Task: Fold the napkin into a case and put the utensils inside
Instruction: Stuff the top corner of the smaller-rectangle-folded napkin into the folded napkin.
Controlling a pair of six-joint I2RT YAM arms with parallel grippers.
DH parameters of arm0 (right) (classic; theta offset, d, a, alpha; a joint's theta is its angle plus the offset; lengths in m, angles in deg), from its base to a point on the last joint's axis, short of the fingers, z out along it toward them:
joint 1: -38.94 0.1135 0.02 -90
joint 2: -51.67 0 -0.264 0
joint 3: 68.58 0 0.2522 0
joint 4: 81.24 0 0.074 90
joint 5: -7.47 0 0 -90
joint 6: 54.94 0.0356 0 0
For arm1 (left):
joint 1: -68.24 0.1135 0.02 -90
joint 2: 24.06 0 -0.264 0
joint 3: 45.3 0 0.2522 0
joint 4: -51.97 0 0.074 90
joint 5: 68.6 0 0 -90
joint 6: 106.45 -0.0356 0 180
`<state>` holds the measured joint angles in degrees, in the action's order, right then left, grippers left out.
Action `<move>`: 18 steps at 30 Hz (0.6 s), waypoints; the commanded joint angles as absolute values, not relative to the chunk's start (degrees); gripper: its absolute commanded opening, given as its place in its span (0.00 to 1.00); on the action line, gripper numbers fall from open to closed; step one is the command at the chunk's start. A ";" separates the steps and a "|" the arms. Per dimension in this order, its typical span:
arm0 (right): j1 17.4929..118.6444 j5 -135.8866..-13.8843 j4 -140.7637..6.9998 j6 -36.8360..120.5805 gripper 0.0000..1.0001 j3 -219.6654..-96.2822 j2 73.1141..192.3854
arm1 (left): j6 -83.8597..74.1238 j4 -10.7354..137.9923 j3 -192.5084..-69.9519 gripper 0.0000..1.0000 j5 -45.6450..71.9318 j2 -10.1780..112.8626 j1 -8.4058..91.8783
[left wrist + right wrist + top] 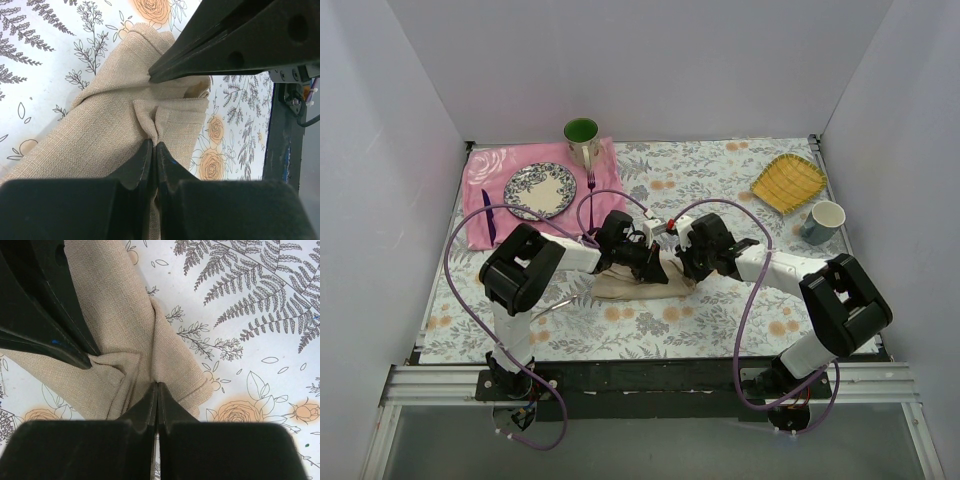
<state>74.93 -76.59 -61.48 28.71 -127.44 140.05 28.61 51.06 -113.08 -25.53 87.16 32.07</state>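
Left pincer: we are pinching a raised pleat of the napkin, jaws closed on the cloth.
Right pincer: closed on the facing fold, just beside the left.
Cloth position: bunched mid-tabletop, between both arms.
Doing it well: we are judging both should be drawing together, holding the crease straight.

left gripper: jaws closed, pinching a ridge of napkin at the tips | napkin: beige, bunched, spreading ahead and left of the tips | right gripper: enters from upper right, jaws together, tip on a fold just ahead | tablecloth: floral, under the napkin
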 commanded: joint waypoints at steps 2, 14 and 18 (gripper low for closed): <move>75.68 -75.50 -61.33 27.50 0.01 -128.66 139.83 | 29.43 50.18 -113.20 0.00 -25.44 85.98 32.20; 73.92 -72.51 -63.26 31.36 0.01 -128.84 133.67 | 31.54 48.77 -112.41 0.00 -26.14 86.06 32.20; 73.22 -70.40 -63.26 32.51 0.01 -129.27 134.37 | 31.72 48.68 -112.15 0.00 -26.15 86.06 32.20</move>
<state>74.01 -73.23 -61.65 30.57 -127.55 135.09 31.50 49.81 -112.82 -25.58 87.16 32.10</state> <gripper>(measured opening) 0.023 0.032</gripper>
